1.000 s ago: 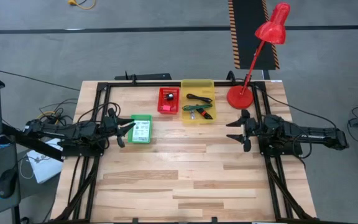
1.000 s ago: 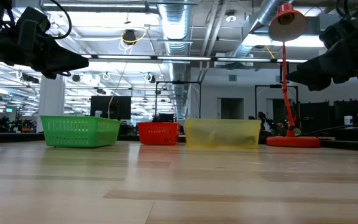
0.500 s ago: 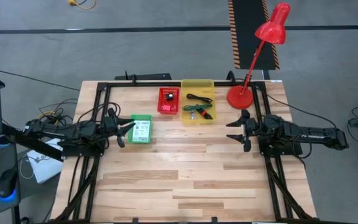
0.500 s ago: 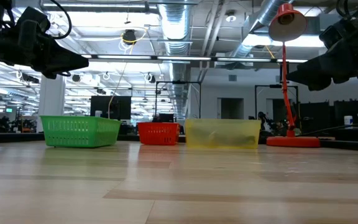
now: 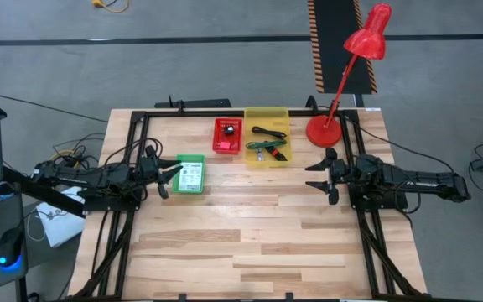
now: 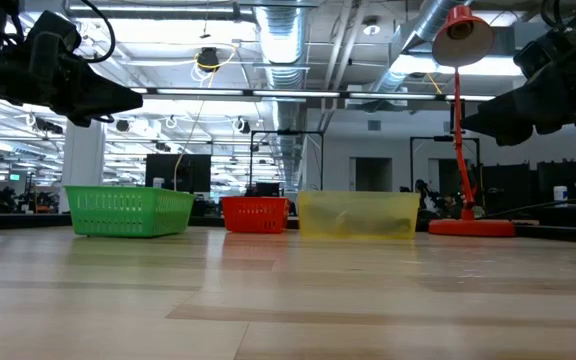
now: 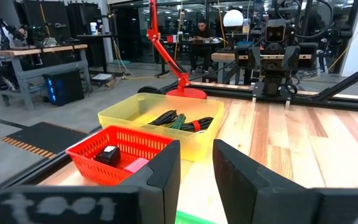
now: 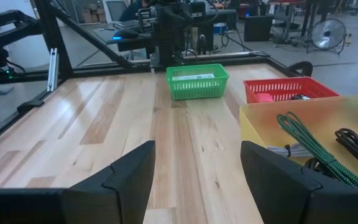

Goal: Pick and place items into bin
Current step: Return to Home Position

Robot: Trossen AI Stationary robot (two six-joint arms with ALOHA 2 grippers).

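Three small bins stand near the table's far edge. The green bin (image 5: pixel 190 174) holds a white packet with printing (image 5: pixel 192 174). A tiny black block (image 7: pixel 109 154) and a pink piece (image 7: pixel 136 164) lie in the red bin (image 5: pixel 227 135). The yellow bin (image 5: pixel 267 137) holds a black cable (image 5: pixel 269 132) and a green cord (image 5: pixel 271 144). My left gripper (image 5: pixel 171 176) hovers open at the green bin's left side. My right gripper (image 5: pixel 314 176) hovers open to the right of the yellow bin, above bare table. Both are empty.
A red desk lamp stands on its base (image 5: pixel 324 130) at the far right, close behind my right arm. A black frame (image 5: pixel 132 134) runs along the table's edges. The near half of the wooden table (image 5: pixel 241 243) lies bare between the arms.
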